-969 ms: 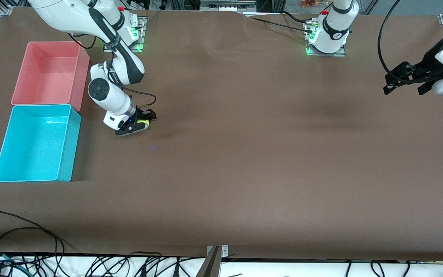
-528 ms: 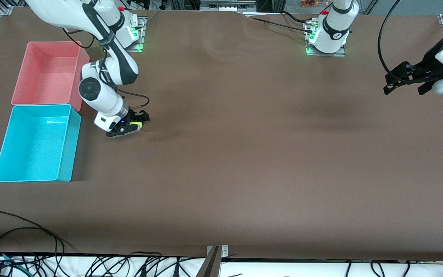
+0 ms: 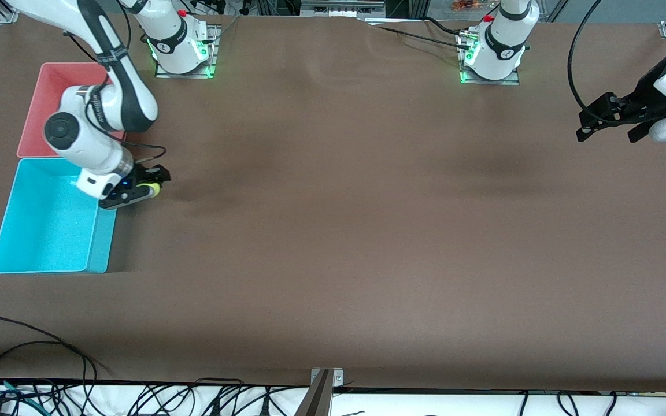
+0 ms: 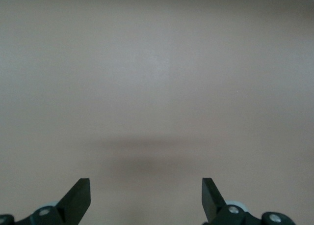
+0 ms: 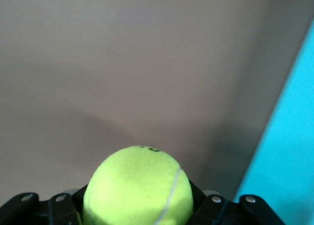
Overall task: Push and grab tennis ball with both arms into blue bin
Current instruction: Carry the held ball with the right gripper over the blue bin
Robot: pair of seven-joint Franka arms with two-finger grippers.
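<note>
My right claw (image 3: 147,184) grips the tennis ball (image 3: 149,189) just beside the blue bin (image 3: 50,254), which lies at its nine o'clock; my left claw (image 3: 607,124) waits spread wide over the counter (image 3: 367,231).

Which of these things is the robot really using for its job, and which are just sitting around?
In use: tennis ball, held in the right gripper beside the blue bin; left gripper, waiting open at its end of the table.
Lying about: pink bin, cables.
</note>
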